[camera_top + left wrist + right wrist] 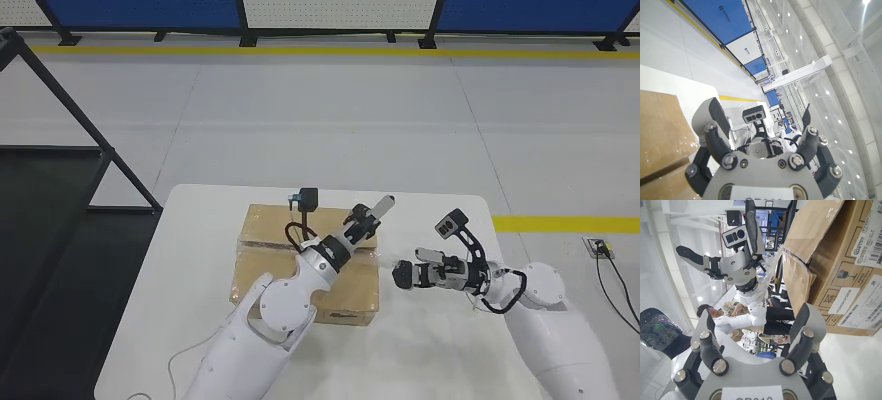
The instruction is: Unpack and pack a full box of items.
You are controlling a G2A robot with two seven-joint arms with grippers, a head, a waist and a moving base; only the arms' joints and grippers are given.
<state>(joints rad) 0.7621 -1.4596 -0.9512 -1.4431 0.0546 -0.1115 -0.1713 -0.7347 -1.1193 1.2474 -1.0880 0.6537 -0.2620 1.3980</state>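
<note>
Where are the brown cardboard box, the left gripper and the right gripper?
brown cardboard box (265,228), top view, on its top face.
left gripper (761,106), left wrist view, midway between its fingertips.
right gripper (756,311), right wrist view, midway between its fingertips.

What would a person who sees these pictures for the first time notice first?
The brown cardboard box in the middle of the white table draws the eye first. The left gripper hangs over the box's far right corner with open fingers. The right gripper, also open, points at the box from its right side.
</note>
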